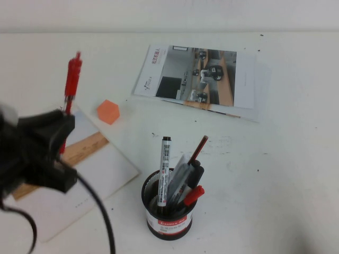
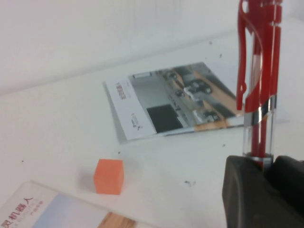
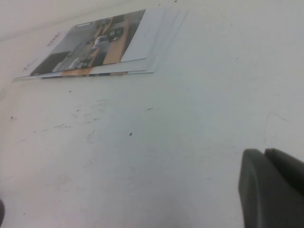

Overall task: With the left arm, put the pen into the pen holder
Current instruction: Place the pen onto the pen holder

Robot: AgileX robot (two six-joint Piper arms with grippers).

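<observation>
Pen (image 1: 71, 79) upright in raised left gripper (image 1: 59, 124); right gripper (image 3: 273, 187) low.

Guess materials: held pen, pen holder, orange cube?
Pen, upright in the left gripper: glossy red plastic, clear barrel, shiny band that looks like metal. Pen holder: black see-through mesh, likely wire. Orange cube: matte, possibly foam or rubber. Right gripper: idle, low over the table.

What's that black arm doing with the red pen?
The left gripper is shut on the pen, holding it upright above the table, left of the pen holder. The pen is not yet in the holder, which already has a marker and other pens. The right gripper sits low over bare table, fingers together, holding nothing.
</observation>
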